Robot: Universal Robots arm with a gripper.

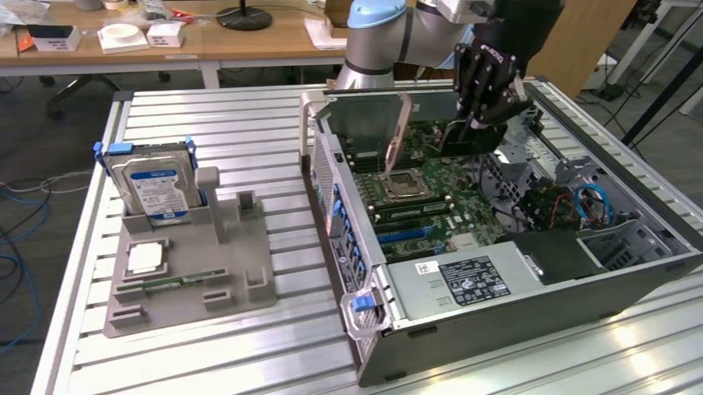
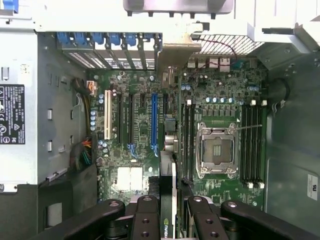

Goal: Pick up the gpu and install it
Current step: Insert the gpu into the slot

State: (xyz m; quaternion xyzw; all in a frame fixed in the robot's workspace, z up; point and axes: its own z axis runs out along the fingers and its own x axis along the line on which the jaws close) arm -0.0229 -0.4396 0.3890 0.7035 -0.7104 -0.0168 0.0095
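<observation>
The gpu (image 1: 470, 138) hangs as a dark flat card just under my gripper (image 1: 483, 115), above the far part of the motherboard inside the open computer case (image 1: 528, 271). In the wrist view the gpu (image 2: 167, 172) shows edge-on, thin and dark with a green logo near the black fingers (image 2: 147, 212), and my gripper (image 2: 167, 202) is shut on it. The card hovers over the board between the blue expansion slot (image 2: 154, 122) and the processor socket (image 2: 216, 150), roughly parallel to the slots. It does not touch the board.
On the exterior view's left a grey fixture (image 1: 197, 271) holds a blue-labelled hard drive (image 1: 160, 185), a small square chip (image 1: 145, 257) and a narrow green memory stick (image 1: 176, 282). A power supply (image 1: 467, 280) and cables (image 1: 591, 204) fill the case's near side.
</observation>
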